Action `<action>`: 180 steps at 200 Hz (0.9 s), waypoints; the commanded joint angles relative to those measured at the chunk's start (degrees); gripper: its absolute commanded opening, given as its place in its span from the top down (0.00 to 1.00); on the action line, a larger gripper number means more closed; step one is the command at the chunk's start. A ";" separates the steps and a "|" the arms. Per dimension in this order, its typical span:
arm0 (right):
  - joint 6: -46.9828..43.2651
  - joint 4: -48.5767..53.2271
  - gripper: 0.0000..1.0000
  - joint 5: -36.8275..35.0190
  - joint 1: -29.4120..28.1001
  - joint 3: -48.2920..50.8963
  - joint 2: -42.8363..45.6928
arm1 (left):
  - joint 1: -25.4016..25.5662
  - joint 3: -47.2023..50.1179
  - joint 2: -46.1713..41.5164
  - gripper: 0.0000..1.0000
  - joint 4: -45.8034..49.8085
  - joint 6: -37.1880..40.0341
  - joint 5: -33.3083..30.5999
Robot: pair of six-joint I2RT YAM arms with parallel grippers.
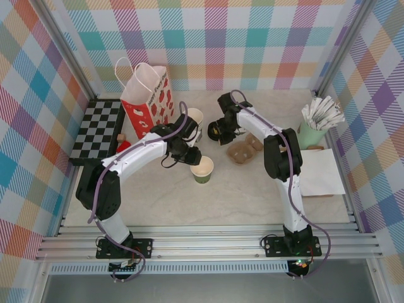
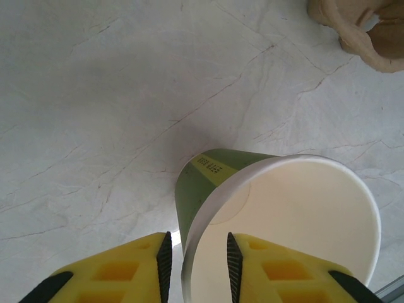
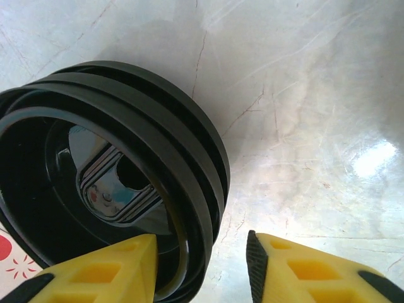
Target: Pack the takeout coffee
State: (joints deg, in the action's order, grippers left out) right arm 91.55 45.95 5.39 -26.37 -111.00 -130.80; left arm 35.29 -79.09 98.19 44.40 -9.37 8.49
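A lidless green paper cup (image 1: pixel 202 169) with a white rim stands upright at mid-table. My left gripper (image 1: pixel 189 157) is open astride its rim. In the left wrist view one pad is inside the cup (image 2: pixel 208 189) and the other outside, and neither pad of the gripper (image 2: pixel 197 245) presses the wall. My right gripper (image 1: pixel 218 131) is open over a stack of black plastic lids (image 3: pixel 126 126). One finger is inside the top lid, the other (image 3: pixel 255 252) outside with a gap. The lidded takeout coffee is out of view. The red-and-white paper gift bag (image 1: pixel 149 95) stands at the back left.
More white-rimmed green cups (image 1: pixel 195 116) stand beside the bag, behind my left arm. A cardboard cup carrier (image 1: pixel 243 151) lies right of centre. A green cup of white packets (image 1: pixel 314 129) and a white paper sheet (image 1: pixel 322 172) are at the right. A checkerboard (image 1: pixel 96 130) lies at the left.
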 commanded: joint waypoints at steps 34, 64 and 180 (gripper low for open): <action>0.27 0.72 0.68 -0.52 -0.47 -1.59 -0.08 | -0.65 0.60 -3.44 0.67 -0.93 0.65 0.79; 0.17 0.67 0.74 -0.97 -0.46 -0.68 1.16 | -1.58 1.11 -4.57 0.65 -1.50 0.57 1.45; -5.35 -1.50 0.97 -9.32 -0.85 5.37 9.49 | -5.47 4.02 -12.12 0.28 -8.56 -5.80 0.84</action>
State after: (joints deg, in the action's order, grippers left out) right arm 89.14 45.08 -0.08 -26.61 -107.46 -125.36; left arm 31.20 -75.99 88.99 38.79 -12.62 10.39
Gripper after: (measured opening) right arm 0.093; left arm 0.677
